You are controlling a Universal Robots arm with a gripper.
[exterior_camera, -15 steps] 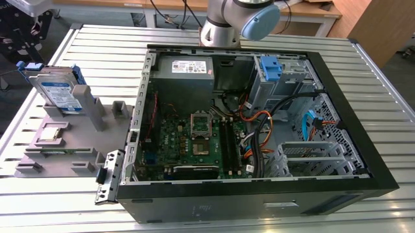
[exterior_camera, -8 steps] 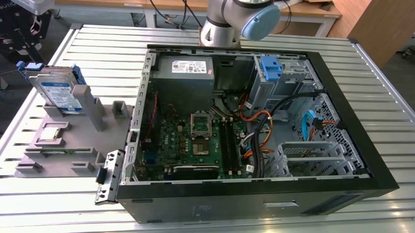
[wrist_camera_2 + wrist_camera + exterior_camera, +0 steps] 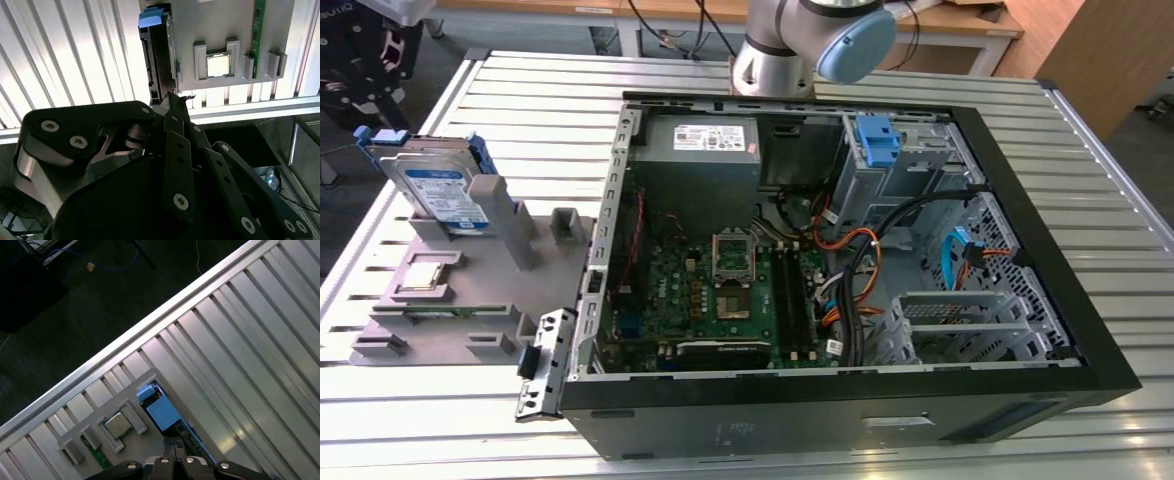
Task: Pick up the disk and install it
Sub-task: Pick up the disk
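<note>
The disk (image 3: 443, 190) stands up on its edge in a grey holder (image 3: 480, 300). The holder lies on the metal table (image 3: 520, 90), on the exterior view's left, just beside the open computer (image 3: 1067, 330). The disk is a flat silver box with a white and blue label. A bright blue frame is clipped around it. A small square chip (image 3: 427, 275) lies flat in the same holder, near the disk.

In the second wrist view the gripper (image 3: 174, 97) looks down on the thin top edge of the disk. Its tips are close together and nothing is between them. It holds nothing. It seems to hang above the disk, not touching it, but only a little way up.

I think the disk is stiff and a bit heavy for how small it is, because it is mostly metal. It will not bend or squash. Its flat sides look smooth, so it could slip in a weak grip. It likely breaks inside if it is dropped or bumped.

The blue frame is thin plastic and may bend or pop off. The best place to hold looks like the top part that sticks up out of the holder, one finger on each flat side. The thin blue tabs at the end look like a poor place to pinch.
</note>
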